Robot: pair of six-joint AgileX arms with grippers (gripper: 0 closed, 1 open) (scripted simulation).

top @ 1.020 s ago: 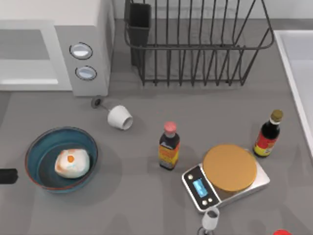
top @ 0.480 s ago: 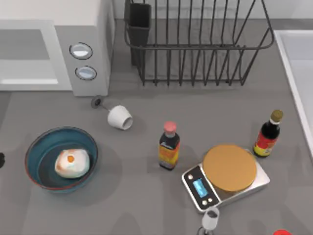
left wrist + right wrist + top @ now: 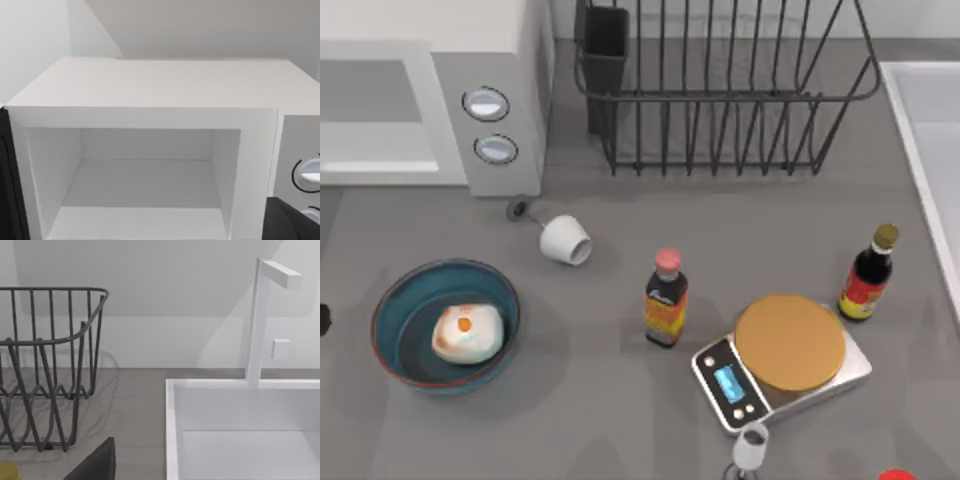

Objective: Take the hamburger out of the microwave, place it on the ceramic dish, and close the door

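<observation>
One hamburger point(image 3: 467, 333) sitting in ceramic dish point(image 3: 390, 322), microwave point(image 3: 150, 105) cavity wide open; can't tell either gripper's opening or hold.

left arm point(image 3: 323, 320): dark tip at table's left edge, jaws unclear | right arm: unseen

top cam straight down over the table point(image 3: 620, 420), left wrist close on the microwave point(image 3: 150, 90) front, right wrist low toward rack point(image 3: 45, 365) and sink point(image 3: 240, 430)
</observation>
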